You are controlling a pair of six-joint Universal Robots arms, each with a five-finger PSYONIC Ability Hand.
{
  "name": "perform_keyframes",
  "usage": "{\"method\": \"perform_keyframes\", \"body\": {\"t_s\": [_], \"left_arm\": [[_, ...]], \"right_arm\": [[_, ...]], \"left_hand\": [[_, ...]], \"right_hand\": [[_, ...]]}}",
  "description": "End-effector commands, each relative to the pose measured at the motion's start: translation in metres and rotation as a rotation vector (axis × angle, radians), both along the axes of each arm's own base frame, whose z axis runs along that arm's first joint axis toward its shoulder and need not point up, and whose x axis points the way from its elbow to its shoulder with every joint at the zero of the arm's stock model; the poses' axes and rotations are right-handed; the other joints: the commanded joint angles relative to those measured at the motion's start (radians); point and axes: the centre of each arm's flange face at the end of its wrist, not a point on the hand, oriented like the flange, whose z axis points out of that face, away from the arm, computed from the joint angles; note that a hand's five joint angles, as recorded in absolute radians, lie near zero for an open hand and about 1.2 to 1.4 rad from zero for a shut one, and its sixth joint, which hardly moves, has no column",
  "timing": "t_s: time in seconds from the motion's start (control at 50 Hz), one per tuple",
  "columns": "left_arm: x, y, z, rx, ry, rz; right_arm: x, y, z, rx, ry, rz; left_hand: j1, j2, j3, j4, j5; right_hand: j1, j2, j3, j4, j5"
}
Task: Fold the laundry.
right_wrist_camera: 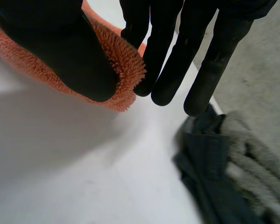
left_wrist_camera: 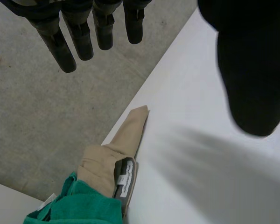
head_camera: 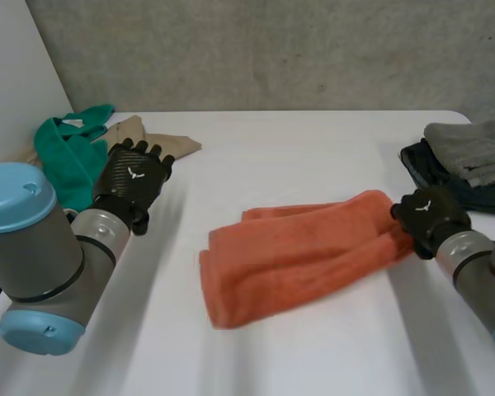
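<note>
I've got R hand point(head_camera: 429, 216) pinching towel point(head_camera: 297, 252) end at its fingertips, prob. to tug it flat. L hand point(head_camera: 136, 177) open, empty.

Orange towel point(head_camera: 297, 252) (green cloth point(head_camera: 66, 153))

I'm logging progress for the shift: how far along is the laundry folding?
Looks done: the grey towel lies stacked on the dark garment at the table's right edge. In hand: the orange towel is folded over at mid-table, and the right hand pinches its end. Left: the green cloth and tan cloth lie bunched at the far left corner, by the open left hand.
</note>
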Motion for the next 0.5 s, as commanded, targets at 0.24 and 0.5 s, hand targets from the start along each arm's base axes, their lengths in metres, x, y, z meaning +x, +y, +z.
{"method": "perform_keyframes", "body": {"t_s": [0.24,0.5], "left_arm": [[-0.001,0.003,0.003,0.011,0.047,0.001],[-0.002,0.0,0.011,0.033,0.17,0.013]], "right_arm": [[0.144,0.073,0.029,-0.306,-0.034,0.567],[0.169,0.141,-0.029,-0.137,-0.04,0.816]], "left_hand": [[-0.013,-0.032,-0.035,-0.027,-0.048],[-0.012,-0.032,-0.035,-0.026,-0.047]], "right_hand": [[0.401,0.232,0.21,0.2,0.231],[-0.821,-0.989,-1.012,-1.022,-0.99]]}}
